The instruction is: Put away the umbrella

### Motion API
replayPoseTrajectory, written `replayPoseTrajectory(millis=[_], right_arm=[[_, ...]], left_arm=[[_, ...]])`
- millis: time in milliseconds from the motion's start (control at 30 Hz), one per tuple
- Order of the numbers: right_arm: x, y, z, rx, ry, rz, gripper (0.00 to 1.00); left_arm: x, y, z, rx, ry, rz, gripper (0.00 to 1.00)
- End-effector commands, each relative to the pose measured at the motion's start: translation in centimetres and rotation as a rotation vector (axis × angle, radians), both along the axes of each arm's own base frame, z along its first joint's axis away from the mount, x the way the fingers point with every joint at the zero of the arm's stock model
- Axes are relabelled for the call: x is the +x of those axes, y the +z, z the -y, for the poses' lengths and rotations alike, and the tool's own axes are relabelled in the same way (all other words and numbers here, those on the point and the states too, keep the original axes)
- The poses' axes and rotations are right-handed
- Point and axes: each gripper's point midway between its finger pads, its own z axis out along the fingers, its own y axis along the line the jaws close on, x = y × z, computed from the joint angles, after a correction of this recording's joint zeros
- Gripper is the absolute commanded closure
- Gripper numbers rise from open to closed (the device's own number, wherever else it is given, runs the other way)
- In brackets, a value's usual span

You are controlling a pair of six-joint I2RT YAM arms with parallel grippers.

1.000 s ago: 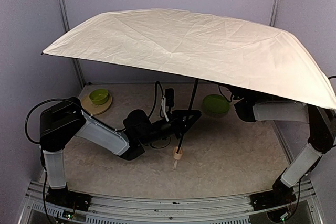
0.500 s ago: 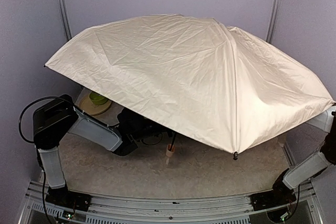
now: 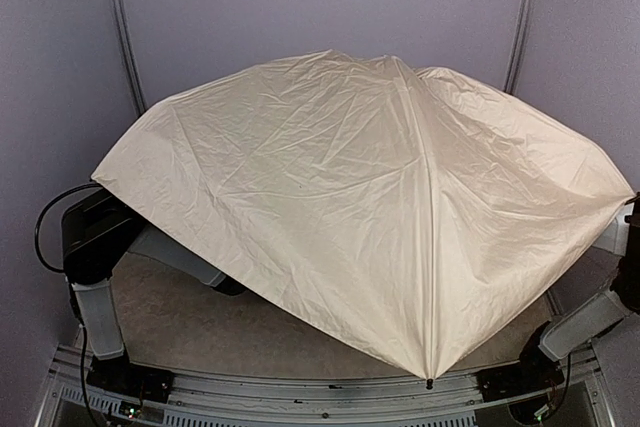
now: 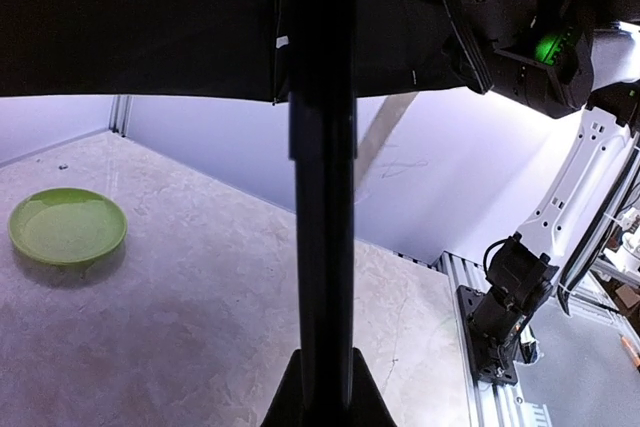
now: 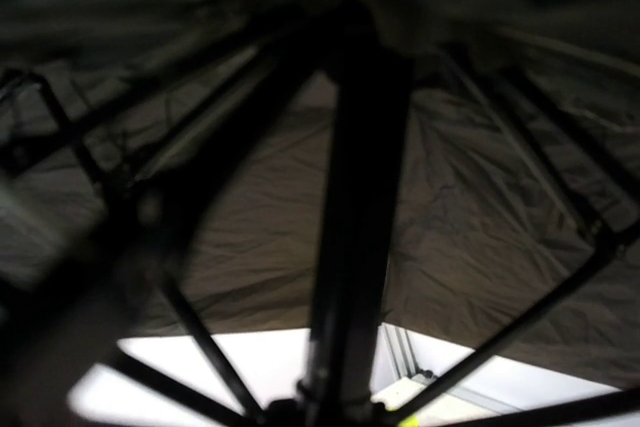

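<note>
The umbrella's cream canopy [image 3: 350, 217] droops half-collapsed over most of the table, its front tip low near the front rail. In the top view it hides both grippers, the shaft and the handle. In the left wrist view the thin black shaft [image 4: 322, 197] rises straight out of my left gripper [image 4: 322, 392], which is shut on it. In the right wrist view I look up at the black underside and ribs [image 5: 520, 322]. The shaft [image 5: 355, 227] and the ring where the ribs meet sit right in my right gripper [image 5: 335, 407], shut on them.
A green plate [image 4: 67, 227] lies on the table to the left of the shaft. The right arm's base [image 4: 505, 317] stands on the aluminium rail at the table's edge. The left arm's elbow [image 3: 95, 232] shows outside the canopy. Purple walls close in the back and sides.
The canopy has gone from a flat spread to a sagging dome tipped toward the front. It now covers the handle, the dishes and both grippers in the top view.
</note>
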Motion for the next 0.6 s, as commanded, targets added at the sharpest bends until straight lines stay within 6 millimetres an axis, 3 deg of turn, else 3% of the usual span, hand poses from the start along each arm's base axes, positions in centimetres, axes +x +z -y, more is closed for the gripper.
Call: replayPoseTrajectory(millis=[0,133,200,300,400,567], right_arm=[[-1.3,-11.2,-3.4,-0.279,0.106,-0.134,0.92],[-1.6,-11.9,-3.7,-0.273,0.119,-0.148,0.92],[-1.4,-11.0,-3.4,-0.260,0.098,-0.133,0.98],[0.1,-7.4,-1.3,-0.235,-0.051,-0.063,1.00],[1.8,-2.9,1.5,-0.194,-0.178,-0.008,1.00],[3.7,2.5,4.9,-0.114,-0.324,0.068,1.00]], left_arm=[[-0.1,14.7,-3.5,-0.364,0.077,0.262,0.99],[-0.1,15.1,-3.1,-0.364,0.071,0.274,0.99],[0.0,14.4,-2.9,-0.344,0.065,0.260,0.97],[0.0,11.9,-2.5,-0.259,0.064,0.226,0.90],[-0.3,8.1,-2.5,-0.133,0.096,0.198,0.81],[-2.3,3.5,-3.0,0.039,0.100,0.205,0.63]])
